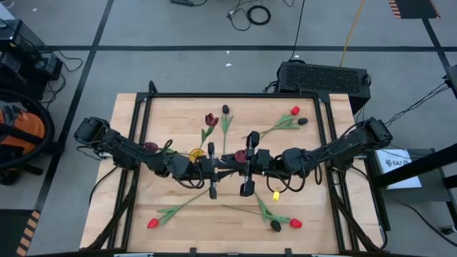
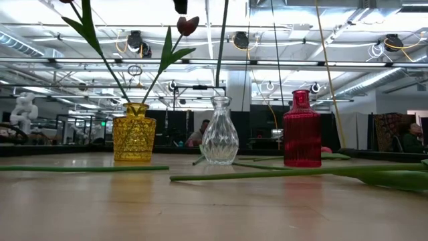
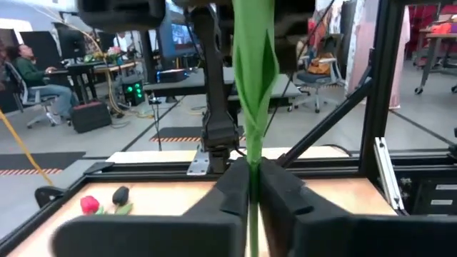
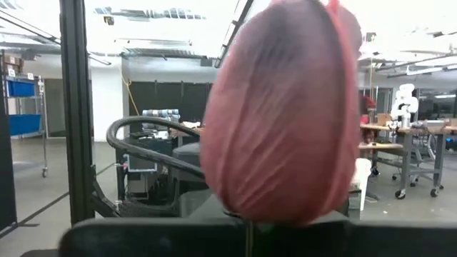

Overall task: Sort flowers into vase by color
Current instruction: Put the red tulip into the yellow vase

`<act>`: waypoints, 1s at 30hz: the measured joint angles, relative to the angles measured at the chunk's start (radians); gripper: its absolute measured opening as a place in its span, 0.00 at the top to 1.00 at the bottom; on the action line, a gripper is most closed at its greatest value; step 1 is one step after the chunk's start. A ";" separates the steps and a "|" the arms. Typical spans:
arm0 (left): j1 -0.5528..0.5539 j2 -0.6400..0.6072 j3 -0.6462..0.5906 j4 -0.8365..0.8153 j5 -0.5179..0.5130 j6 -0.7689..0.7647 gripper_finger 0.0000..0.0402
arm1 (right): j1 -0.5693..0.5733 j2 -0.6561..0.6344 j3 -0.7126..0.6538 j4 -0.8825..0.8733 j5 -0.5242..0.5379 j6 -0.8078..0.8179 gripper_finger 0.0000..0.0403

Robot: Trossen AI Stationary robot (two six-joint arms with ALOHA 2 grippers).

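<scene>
Three vases stand mid-table: yellow (image 2: 134,139) with two tulips in it, clear (image 2: 220,134), red (image 2: 301,130). An upright green stem (image 2: 221,47) runs down to about the clear vase's rim. My left gripper (image 1: 223,168) is shut on this stem (image 3: 254,86). My right gripper (image 1: 237,165) is higher, just under the same flower's dark red head (image 4: 285,107). Its fingers form one closed dark bar there. Loose tulips lie on the table, red (image 1: 295,111) and black (image 1: 226,109). My left gripper pinches the stem (image 3: 253,187) between its two fingers, below the long leaf. The fingers come level and lie across the upright stem. The stem's lower end hangs at about the clear vase's rim (image 2: 219,99). My right gripper is shut on the stem right below the head (image 4: 250,232). The head and the picture's lower edge hide most of the contact. The head stands upright just above the fingers.
More loose tulips lie near the front edge, red (image 1: 152,223), black (image 1: 275,225) and red (image 1: 295,223). Long stems (image 2: 267,174) lie flat across the near tabletop. A black frame (image 1: 235,96) rims the wooden table.
</scene>
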 joint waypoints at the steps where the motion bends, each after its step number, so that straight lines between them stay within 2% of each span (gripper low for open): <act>1: 0.000 -0.013 0.000 -0.016 0.000 0.000 0.96 | 0.003 0.000 0.000 -0.001 0.002 0.002 0.91; 5: 0.000 -0.088 0.000 -0.119 -0.006 -0.003 0.96 | 0.022 -0.020 0.000 -0.064 0.023 0.000 0.74; 11: 0.000 -0.244 0.000 -0.321 -0.051 -0.004 0.97 | 0.034 -0.107 0.000 -0.306 0.026 0.087 0.46; 16: -0.011 -0.396 0.000 -0.446 -0.059 0.022 0.98 | 0.069 -0.188 0.000 -0.489 0.020 0.137 0.30; 20: -0.013 -0.532 0.000 -0.559 -0.101 0.033 0.98 | 0.096 -0.253 0.000 -0.620 0.022 0.151 0.27; 24: -0.013 -0.625 -0.013 -0.578 -0.102 0.051 0.98 | 0.107 -0.303 0.000 -0.735 0.021 0.152 0.27; 30: 0.013 -0.630 -0.108 -0.555 -0.145 0.060 0.99 | 0.098 -0.302 0.000 -0.893 0.032 0.250 0.31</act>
